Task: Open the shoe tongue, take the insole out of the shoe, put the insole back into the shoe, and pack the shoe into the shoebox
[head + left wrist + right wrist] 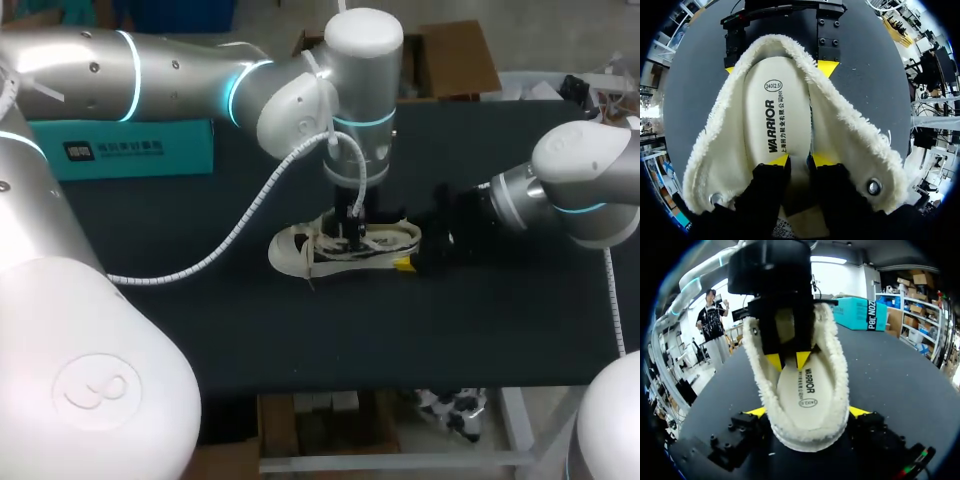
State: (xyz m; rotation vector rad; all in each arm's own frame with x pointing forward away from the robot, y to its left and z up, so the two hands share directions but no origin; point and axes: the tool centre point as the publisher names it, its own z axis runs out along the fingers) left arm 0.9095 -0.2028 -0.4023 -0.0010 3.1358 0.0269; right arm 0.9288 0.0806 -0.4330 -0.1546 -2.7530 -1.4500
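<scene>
A cream fleece-lined shoe (340, 248) lies on its sole in the middle of the black table, toe toward the left. My left gripper (800, 161) hangs straight down into the shoe's mouth, fingers a little apart and open just above the printed cream insole (777, 117), which lies flat inside. Nothing is pinched between them. My right gripper (807, 412) comes in low from the right and is shut on the heel, one yellow tip pressed on each side. The teal shoebox (120, 148) stands at the back left, closed.
The black table (200, 330) has bare cloth in front of and to the left of the shoe. A white spiral cable (240, 215) hangs from my left arm over the table. The laces (312, 262) trail loose beside the toe.
</scene>
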